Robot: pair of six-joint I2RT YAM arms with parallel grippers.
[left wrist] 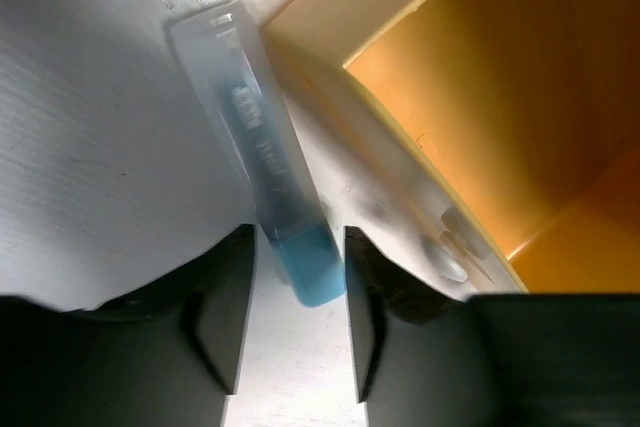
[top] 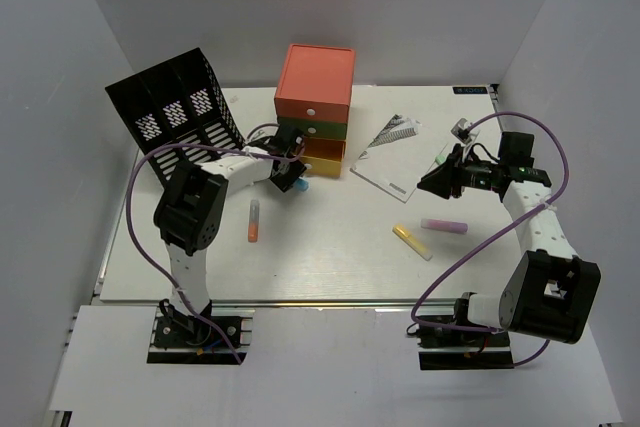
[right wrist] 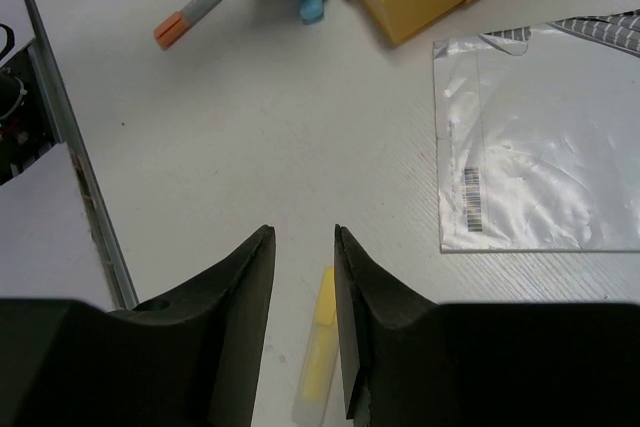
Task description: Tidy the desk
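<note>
On the white desk (top: 330,257) my left gripper (top: 293,179) sits in front of the open yellow drawer (left wrist: 500,97) of the drawer unit (top: 315,107). Its fingers are still open around the blue cap end of a blue highlighter (left wrist: 270,167) that rests low against the desk. My right gripper (top: 425,185) hovers over the right half, its jaws narrowly open with nothing between them (right wrist: 300,232). A yellow highlighter (right wrist: 318,347) lies on the desk below it. An orange highlighter (top: 254,219) and a pink one (top: 444,224) also lie loose.
A black mesh file holder (top: 175,107) leans at the back left. A spiral notebook in a plastic sleeve (top: 390,152) lies right of the drawer unit. The yellow highlighter (top: 412,241) is near the pink one. A metal rail (top: 300,305) runs along the near edge.
</note>
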